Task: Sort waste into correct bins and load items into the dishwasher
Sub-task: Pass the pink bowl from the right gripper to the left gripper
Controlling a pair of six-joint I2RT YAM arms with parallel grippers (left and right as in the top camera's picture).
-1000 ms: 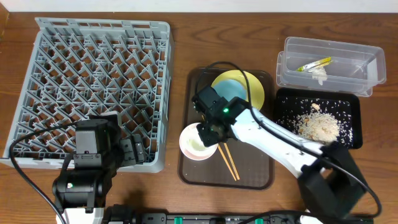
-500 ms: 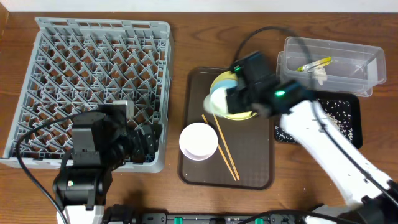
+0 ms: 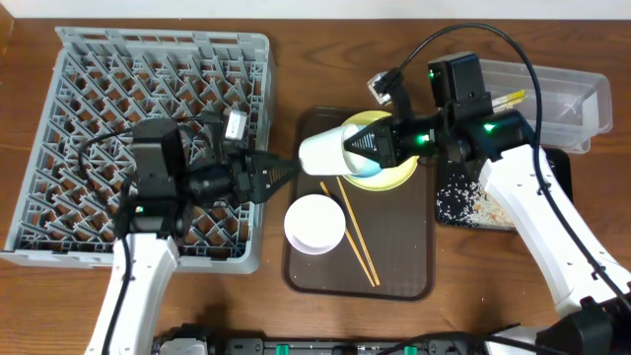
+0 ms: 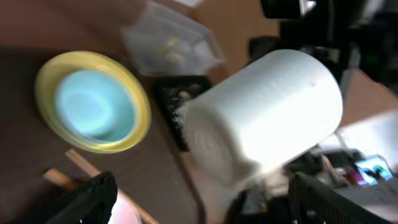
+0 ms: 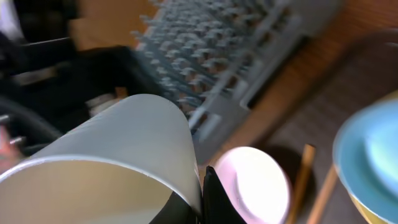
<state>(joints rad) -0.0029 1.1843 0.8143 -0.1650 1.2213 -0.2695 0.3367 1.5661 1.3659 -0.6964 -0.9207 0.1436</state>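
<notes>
- The grey dish rack (image 3: 148,108) sits at the left.
- The left gripper (image 3: 286,174) hung over the rack's near corner a second ago. It now reaches past the rack's right wall, fingers spread wide, tips just short of the cup.
- The white cup (image 3: 319,152) lies on its side in the air above the brown tray's (image 3: 394,276) far left corner.
- The white bowl (image 3: 315,224) and chopsticks (image 3: 355,232) are unmoved on the tray.
- The right gripper (image 3: 353,148), earlier low at the white bowl, now pinches the cup's rim over the yellow plate (image 4: 142,118) and blue bowl (image 4: 93,102).
</notes>
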